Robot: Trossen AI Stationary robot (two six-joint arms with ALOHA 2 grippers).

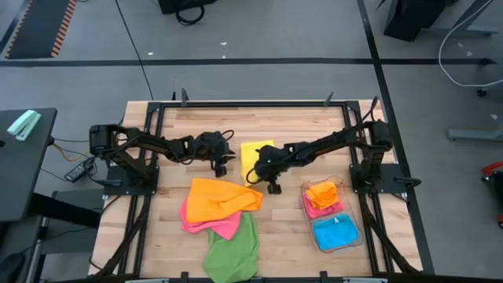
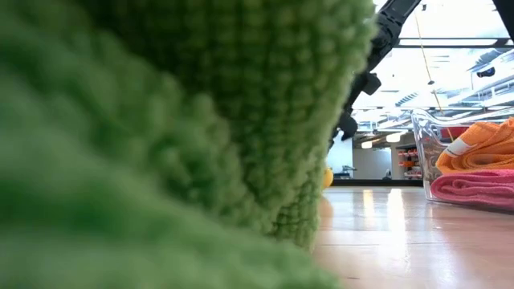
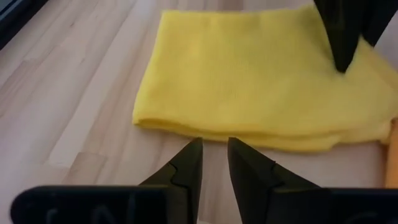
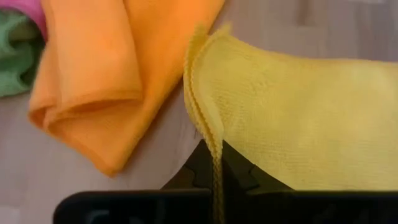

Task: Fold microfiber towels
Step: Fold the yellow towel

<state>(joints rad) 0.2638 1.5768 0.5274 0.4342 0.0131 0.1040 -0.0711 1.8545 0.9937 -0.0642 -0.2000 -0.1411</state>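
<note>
Yellow microfiber towel (image 1: 255, 152), one: folded into layers, lying flat near the middle of the wooden tabletop (image 1: 169, 240), toward its far side; in the right wrist view its stacked edges (image 4: 205, 106) run down into the right gripper (image 4: 214, 163), whose jaws are pressed together, pinching that edge. Left gripper (image 3: 213, 163), one: just beside the yellow towel's other folded edge, not touching it, jaws slightly spread with a narrow gap and nothing between them. Loose towels in a pile on the near half of the tabletop, three: one orange towel (image 1: 220, 200) on top, its corner close to the yellow towel; one pink towel (image 1: 211, 224) partly under the orange; one green towel (image 1: 233, 251) nearest the front edge, filling most of the low view (image 2: 161, 120). Clear plastic bin (image 1: 351, 236), one: on the right side of the tabletop, holding three folded towels, namely one orange (image 1: 322, 191) stacked on one pink (image 1: 317, 209) at the far end, and one blue (image 1: 334, 230) at the near end. Towels counted in all: seven. Both arms reach inward from the tabletop's left and right sides.
</note>
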